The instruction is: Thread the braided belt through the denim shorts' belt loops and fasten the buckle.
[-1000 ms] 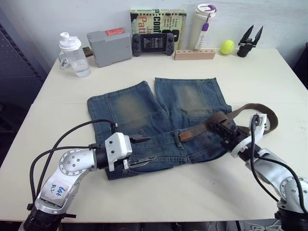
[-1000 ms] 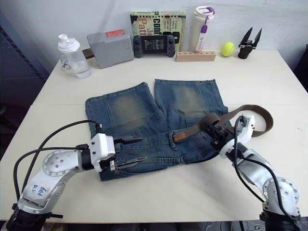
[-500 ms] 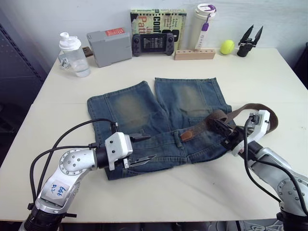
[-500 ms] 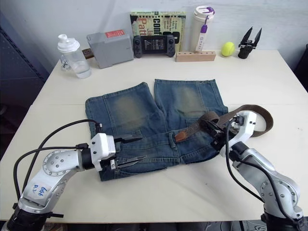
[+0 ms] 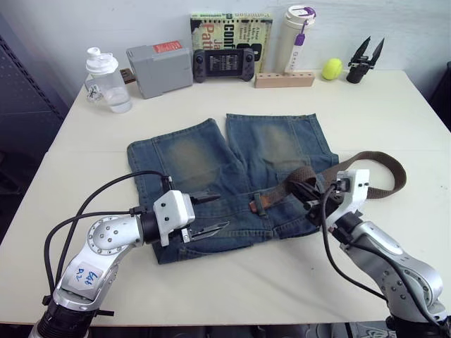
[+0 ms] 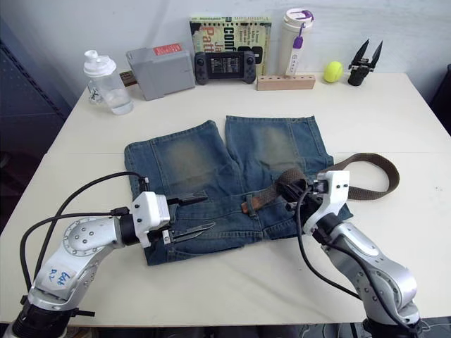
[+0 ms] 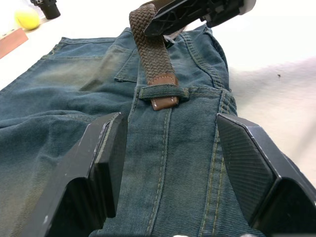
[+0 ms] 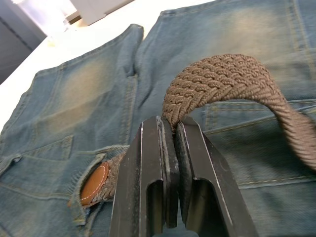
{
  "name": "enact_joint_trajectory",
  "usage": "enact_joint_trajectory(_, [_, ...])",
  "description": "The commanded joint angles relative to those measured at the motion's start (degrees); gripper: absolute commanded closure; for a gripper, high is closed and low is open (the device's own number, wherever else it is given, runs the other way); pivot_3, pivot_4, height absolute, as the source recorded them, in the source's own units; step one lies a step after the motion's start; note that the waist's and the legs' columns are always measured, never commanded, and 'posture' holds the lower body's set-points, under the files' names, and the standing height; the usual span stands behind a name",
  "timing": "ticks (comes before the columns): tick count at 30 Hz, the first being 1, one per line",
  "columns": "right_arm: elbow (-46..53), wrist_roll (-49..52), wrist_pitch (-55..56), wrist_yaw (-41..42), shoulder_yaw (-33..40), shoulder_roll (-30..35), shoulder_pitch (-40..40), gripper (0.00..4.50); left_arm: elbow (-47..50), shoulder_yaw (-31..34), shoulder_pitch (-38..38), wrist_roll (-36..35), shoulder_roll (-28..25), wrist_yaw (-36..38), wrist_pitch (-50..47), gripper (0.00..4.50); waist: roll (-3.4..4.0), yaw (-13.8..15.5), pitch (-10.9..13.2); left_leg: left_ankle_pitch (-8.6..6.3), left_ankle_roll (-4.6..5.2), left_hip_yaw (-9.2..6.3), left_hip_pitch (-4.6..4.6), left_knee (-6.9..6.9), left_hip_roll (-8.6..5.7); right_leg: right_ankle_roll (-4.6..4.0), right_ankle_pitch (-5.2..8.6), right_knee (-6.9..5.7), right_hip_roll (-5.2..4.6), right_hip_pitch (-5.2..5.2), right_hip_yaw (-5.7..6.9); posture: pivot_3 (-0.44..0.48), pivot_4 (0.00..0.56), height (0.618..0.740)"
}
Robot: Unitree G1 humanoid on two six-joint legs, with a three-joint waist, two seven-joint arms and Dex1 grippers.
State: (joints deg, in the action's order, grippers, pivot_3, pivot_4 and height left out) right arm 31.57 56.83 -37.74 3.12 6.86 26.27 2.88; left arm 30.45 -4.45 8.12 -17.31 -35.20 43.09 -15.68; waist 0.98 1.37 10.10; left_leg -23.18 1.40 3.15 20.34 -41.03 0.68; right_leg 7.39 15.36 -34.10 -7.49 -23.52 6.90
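The limp braided belt (image 8: pixel 222 79), pinched in the right gripper (image 8: pixel 170 129) beside a belt loop (image 7: pixel 160 92), buckles easily; left gripper (image 7: pixel 168 158) gapes.

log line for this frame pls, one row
phase: threading | right hand: shut on braided belt | belt tip: just through a belt loop on denim shorts | left hand: open over waistband

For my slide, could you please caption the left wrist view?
Leather belt tip just through a belt loop on the shorts.
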Motion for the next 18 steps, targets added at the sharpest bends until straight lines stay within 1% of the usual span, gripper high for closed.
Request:
enact_joint_trajectory(1, [1.79, 5.78, -3.95, -2.63, -1.22, -3.22, -1.09, 4.50, -1.24, -0.26, 1.77, 2.59, 0.27, -0.13, 3.77, 1.33, 0.00, -0.01, 0.00, 0.00, 0.00, 0.00, 0.00, 0.00, 0.00, 0.00, 0.00, 0.00, 0.00, 0.00, 0.00, 0.000, 0.150, 0.726])
enact_joint_trajectory(3, [0.58, 8.93, -6.82, -5.01, -1.55, -4.91, -1.32, 4.50, -3.48, -1.81, 2.75, 5.57, -0.05, 0.91, 7.72, 1.33, 0.01, 0.00, 0.00, 0.00, 0.00, 0.04, 0.00, 0.02, -0.01, 0.00, 0.00, 0.00, 0.01, 0.01, 0.02, 0.000, 0.150, 0.726])
enact_joint_trajectory(5, [-1.37, 13.09, -8.67, -8.65, -1.32, -7.26, -1.11, 4.50, -7.80, -4.40, 4.44, 11.97, -1.17, 1.57, 16.23, 1.33, 0.02, -0.03, -0.01, 0.00, 0.00, 0.17, 0.00, 0.02, -0.02, -0.01, 0.00, 0.00, 0.02, -0.01, -0.01, 0.000, 0.150, 0.726])
enact_joint_trajectory(7, [-2.95, 16.13, -9.74, -11.57, -0.94, -8.82, -0.71, 4.50, -11.30, -6.14, 5.96, 16.03, -1.99, 2.17, 22.54, 1.33, 0.01, -0.04, -0.01, 0.00, -0.01, 0.44, -0.02, 0.03, 0.00, -0.02, 0.01, 0.00, 0.04, 0.00, 0.01, 0.000, 0.150, 0.726])
enact_joint_trajectory(11, [-5.39, 20.56, -10.58, -15.89, 0.27, -10.61, 0.94, 4.50, -18.98, -9.17, 8.39, 21.51, -3.56, 3.79, 35.81, 1.33, 0.02, -0.16, -0.01, -0.01, -0.03, 0.54, -0.03, 0.08, 0.02, -0.04, 0.02, 0.00, 0.07, -0.06, -0.01, 0.000, 0.150, 0.726])
enact_joint_trajectory(14, [-5.63, 21.71, -10.58, -16.93, 0.52, -10.80, 1.61, 4.50, -22.22, -9.83, 9.45, 22.48, -3.10, 3.68, 38.70, 0.53, 0.02, -0.18, -0.01, -0.01, -0.03, 0.56, -0.02, 0.09, 0.03, -0.05, 0.02, -0.01, 0.07, -0.08, 0.00, 0.000, 0.150, 0.726])
enact_joint_trajectory(15, [-5.46, 21.89, -10.54, -17.13, 0.41, -10.78, 1.63, 4.50, -22.74, -9.89, 9.82, 22.16, -2.45, 3.42, 39.15, 0.13, 0.02, -0.19, -0.01, -0.01, -0.03, 0.56, -0.02, 0.09, 0.03, -0.05, 0.02, -0.01, 0.07, -0.08, 0.00, 0.000, 0.150, 0.726])
enact_joint_trajectory(16, [-5.27, 22.20, -10.48, -17.37, 0.33, -10.78, 1.60, 4.50, -23.16, -9.92, 10.20, 22.26, -1.82, 2.91, 39.57, 0.02, 0.02, -0.19, -0.01, -0.01, -0.03, 0.56, -0.02, 0.09, 0.03, -0.04, 0.02, -0.01, 0.06, -0.08, 0.00, 0.000, 0.150, 0.726])
enact_joint_trajectory(18, [-4.92, 22.45, -10.31, -17.70, 0.19, -10.78, 1.53, 4.50, -24.23, -9.53, 11.29, 23.38, -0.28, 0.95, 40.70, 0.02, 0.02, -0.16, -0.01, -0.01, -0.03, 0.56, -0.02, 0.07, 0.03, -0.04, 0.02, -0.02, 0.05, -0.08, -0.01, 0.000, 0.150, 0.726])
